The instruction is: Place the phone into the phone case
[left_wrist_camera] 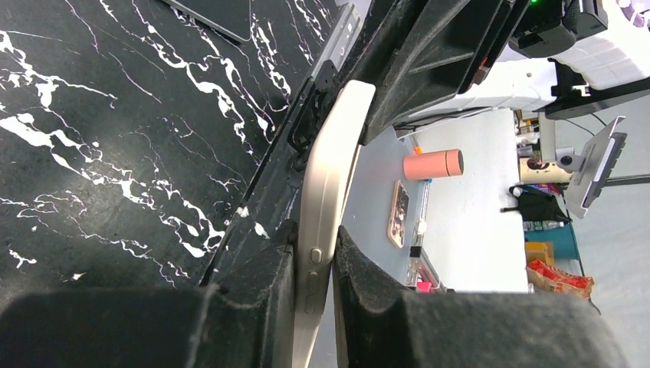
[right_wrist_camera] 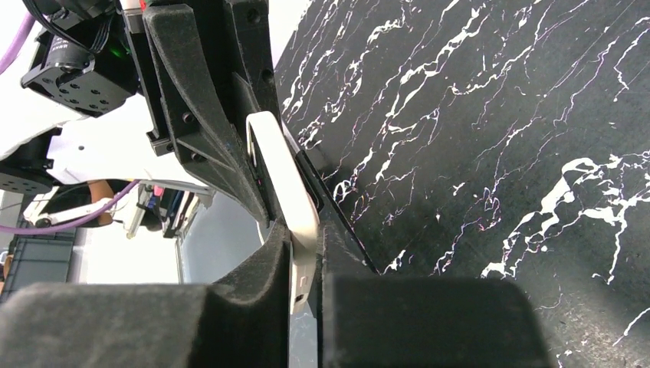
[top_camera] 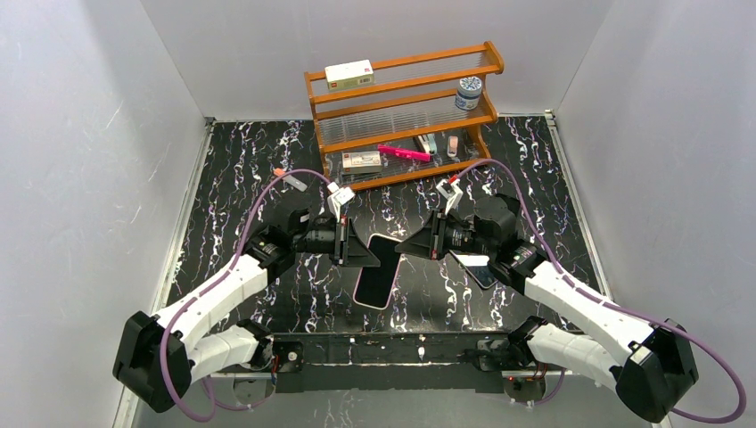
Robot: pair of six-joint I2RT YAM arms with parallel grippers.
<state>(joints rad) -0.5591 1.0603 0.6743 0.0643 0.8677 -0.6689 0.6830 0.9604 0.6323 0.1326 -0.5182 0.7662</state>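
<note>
The phone [top_camera: 374,278], with a dark face and pale rim, is held off the table between both arms at the centre. My left gripper [top_camera: 370,252] is shut on its side; the left wrist view shows the champagne rim with buttons [left_wrist_camera: 329,169] between the pads [left_wrist_camera: 314,261]. My right gripper [top_camera: 401,248] is shut on the opposite side [right_wrist_camera: 306,261], gripping the pale rim [right_wrist_camera: 287,176]. No black phone case [right_wrist_camera: 326,195] shows against the phone's table-side face.
A second dark slab [top_camera: 472,267] lies flat on the black marbled table under the right arm and shows in the left wrist view [left_wrist_camera: 218,15]. A wooden rack [top_camera: 401,116] with small boxes and a jar stands at the back. Grey walls enclose three sides.
</note>
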